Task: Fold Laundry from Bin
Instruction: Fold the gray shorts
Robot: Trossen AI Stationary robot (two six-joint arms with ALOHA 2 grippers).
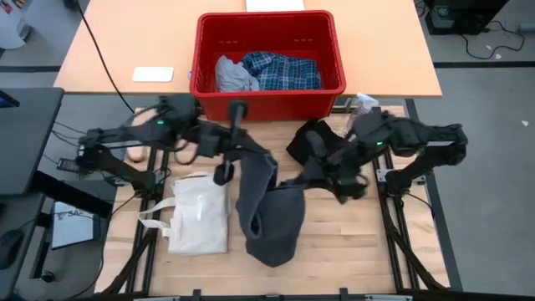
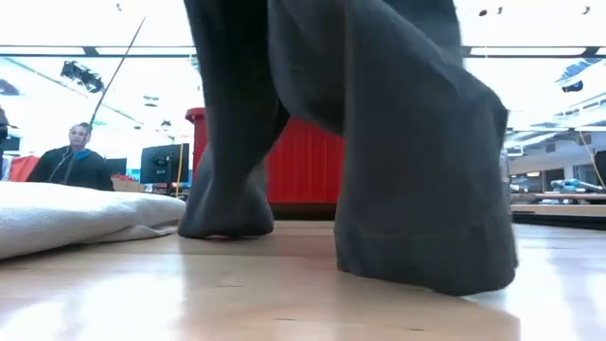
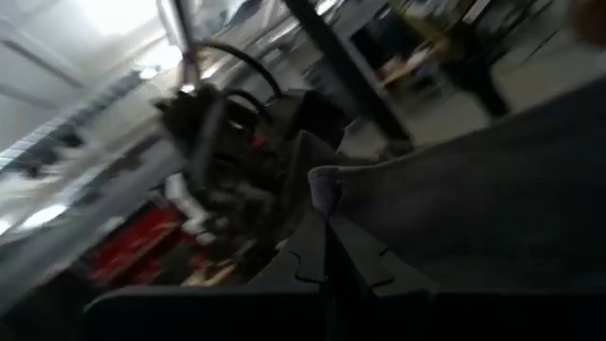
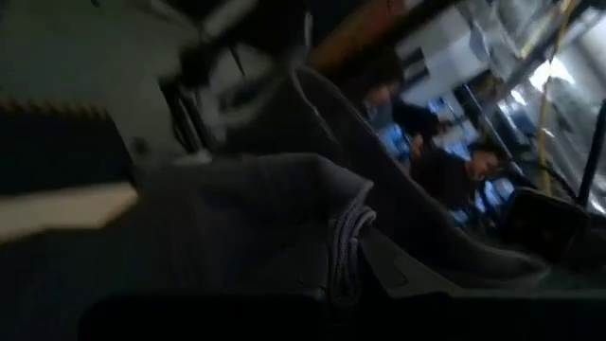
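From above, the left hand (image 1: pixel 236 113) and right hand (image 1: pixel 311 177) each pinch a dark grey top (image 1: pixel 272 213) and lift it over the counter's middle, probably to spread it for folding. The bin (image 1: pixel 267 99) at the far edge holds a plaid shirt (image 1: pixel 284 71). A tote (image 1: pixel 199 213) lies near the left edge.

At counter level, the top's hems touch the counter (image 2: pixel 284 303).

In both wrist views, the fingers are closed on cloth. No writing can be read.

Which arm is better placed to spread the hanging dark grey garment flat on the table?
Neither alone: the left gripper and right gripper each pinch an edge of the dark grey garment, whose lower hems touch the wooden table. Both should move apart.
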